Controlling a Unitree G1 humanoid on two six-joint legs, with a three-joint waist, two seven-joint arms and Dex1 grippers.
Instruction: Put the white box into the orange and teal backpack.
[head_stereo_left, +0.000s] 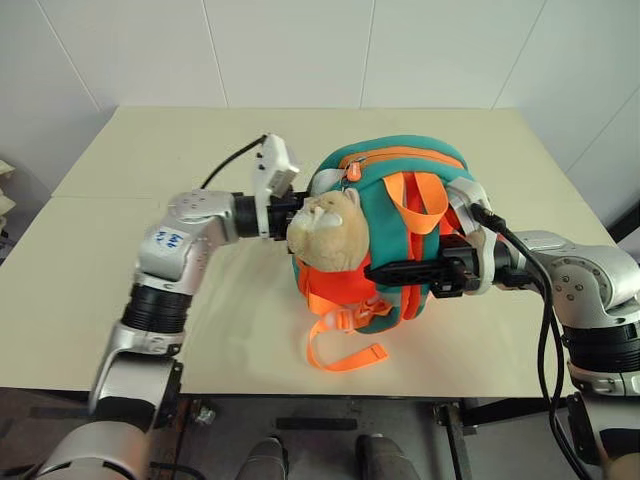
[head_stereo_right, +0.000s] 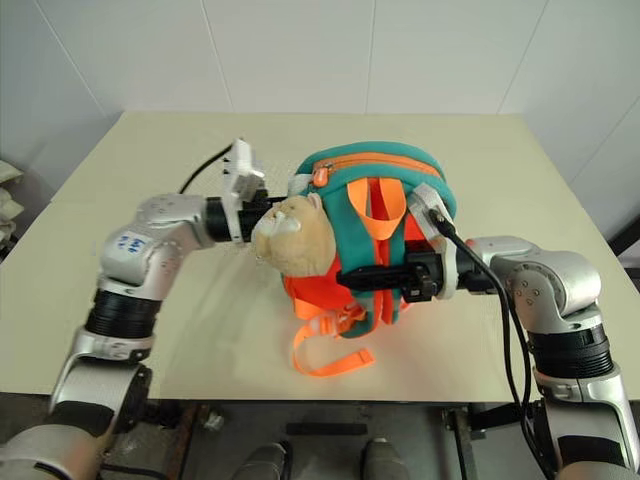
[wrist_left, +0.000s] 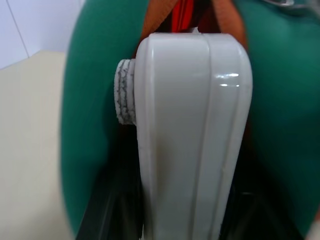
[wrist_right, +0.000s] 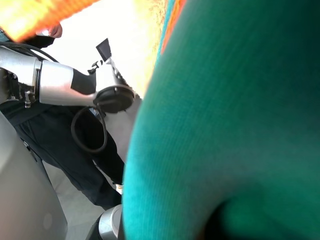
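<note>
Holding the white box (wrist_left: 192, 135) in the left gripper (head_stereo_left: 292, 208), jaws narrowed onto it. Seen end-on in the left wrist view, rising straight up between the two dark fingers, with a round grey pad (wrist_left: 125, 97) pressed to one side. Just past that gripper's tip, against the box's far end: teal fabric and an orange strip of the orange and teal backpack (head_stereo_left: 400, 200). Cannot tell whether the box has entered any opening.

Pointing level across toward the right gripper (head_stereo_left: 372, 270), with the backpack between the two. Directly in front of the left gripper in the eye views, hiding its fingertips and the box: the tan plush animal head (head_stereo_left: 325, 232), hanging on the backpack's side.

Pinched nearly shut on the right, black fingers laid level across the backpack's lower front, over the teal and orange straps, gripping there. Pressed close to that gripper in the right wrist view: teal fabric. Above the right gripper: the rounded teal top with an orange line running along it and an orange pull (head_stereo_left: 352, 172) near its end. Cannot tell if that zip stands open. Below the right gripper, reaching the pale table (head_stereo_left: 100, 270): a loose loop of orange webbing (head_stereo_left: 340, 350). Backpack standing up on the table between both grippers, straps facing the camera.
</note>
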